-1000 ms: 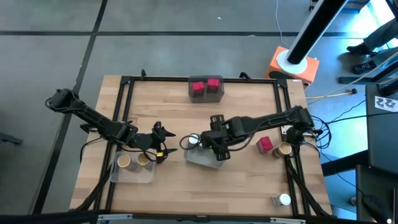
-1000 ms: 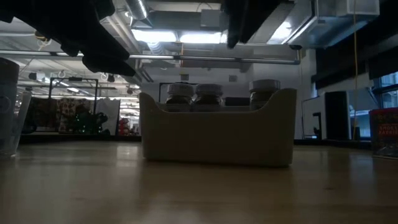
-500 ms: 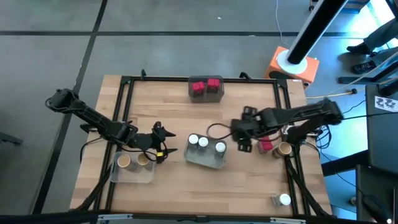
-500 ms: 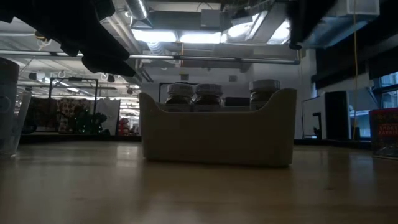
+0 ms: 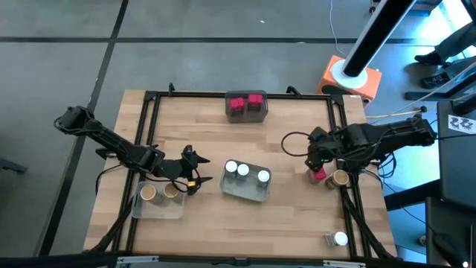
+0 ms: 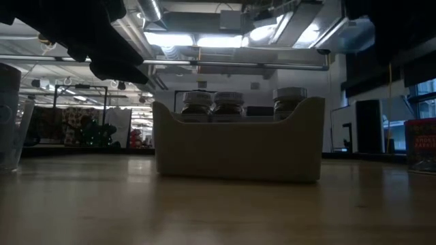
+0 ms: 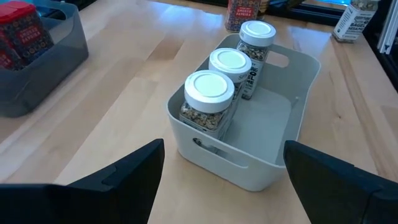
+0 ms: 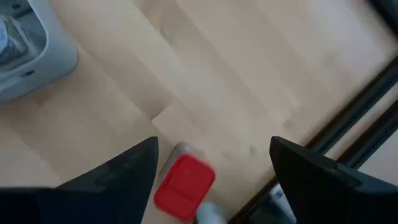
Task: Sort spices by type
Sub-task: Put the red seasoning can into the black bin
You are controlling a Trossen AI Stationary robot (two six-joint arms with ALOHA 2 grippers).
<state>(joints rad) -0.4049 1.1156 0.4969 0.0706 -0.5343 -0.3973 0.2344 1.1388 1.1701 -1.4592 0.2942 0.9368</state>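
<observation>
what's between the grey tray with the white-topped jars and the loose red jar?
Bare wood. In the high view nothing stands between the grey rectangular tray and the loose red blocky spice jar; the right tool hangs open above that jar.

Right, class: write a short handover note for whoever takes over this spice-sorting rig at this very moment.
Left gripper: open, empty, beside the clear tray holding two tan-topped jars.
Right gripper: open, above the loose red jar.
Done: three white-topped jars in the grey tray; two red jars in the dark tray.
Left: the red jar, a tan-topped jar beside it, a white-topped jar at the table corner.
</observation>
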